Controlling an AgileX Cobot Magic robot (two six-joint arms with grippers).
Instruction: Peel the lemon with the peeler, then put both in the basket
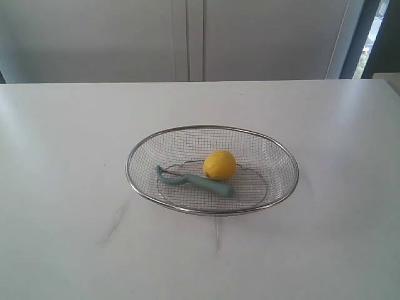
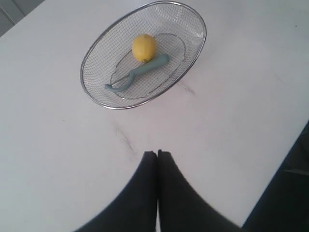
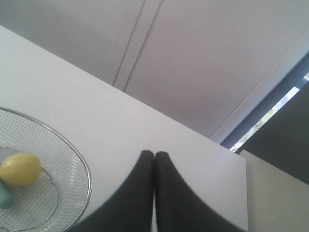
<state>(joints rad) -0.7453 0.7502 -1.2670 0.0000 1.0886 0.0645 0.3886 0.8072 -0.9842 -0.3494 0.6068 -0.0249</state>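
The yellow lemon (image 1: pixel 219 164) lies inside the silver wire basket (image 1: pixel 139 186) in the middle of the white table. Right in front of it lies the pale teal peeler (image 1: pixel 194 181), its curved head toward the left. The left wrist view shows the lemon (image 2: pixel 144 47), peeler (image 2: pixel 137 72) and basket (image 2: pixel 91 95) well away from my left gripper (image 2: pixel 157 153), which is shut and empty above bare table. In the right wrist view my right gripper (image 3: pixel 154 154) is shut with nothing in it, apart from the basket (image 3: pixel 85 166) and lemon (image 3: pixel 20 168). Neither arm appears in the exterior view.
The white table (image 1: pixel 75 144) stretches around the basket on every side. Behind it stand pale cabinet doors (image 1: pixel 187 37), with a dark window strip (image 1: pixel 375 37) at the back right. The table's edge (image 2: pixel 285 154) shows in the left wrist view.
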